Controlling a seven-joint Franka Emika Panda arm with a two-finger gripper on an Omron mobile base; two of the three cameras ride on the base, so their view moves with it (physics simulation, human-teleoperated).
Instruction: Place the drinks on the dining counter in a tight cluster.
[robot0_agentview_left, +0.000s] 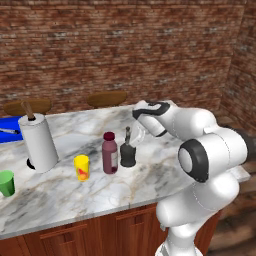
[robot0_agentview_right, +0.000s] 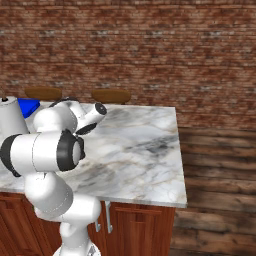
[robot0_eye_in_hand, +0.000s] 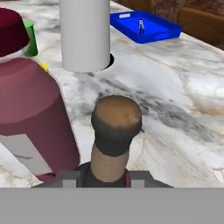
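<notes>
Tool (robot0_agentview_left: 131, 136): clamped on the squat black bottle's (robot0_agentview_left: 128, 155) thin neck.
Hand view: blue tray (robot0_eye_in_hand: 145, 26) at bench's (robot0_agentview_left: 65, 192) far edge.

A: Was the black bottle (robot0_eye_in_hand: 114, 144) fully seen from the hand view?
B: No, its body ran off at six o'clock; only neck and stopper showed.
A: And the maroon bottle (robot0_eye_in_hand: 33, 118)?
B: Cut off at nine o'clock.
A: The paper towel roll (robot0_eye_in_hand: 84, 33)?
B: Its top was lost at twelve.
</notes>
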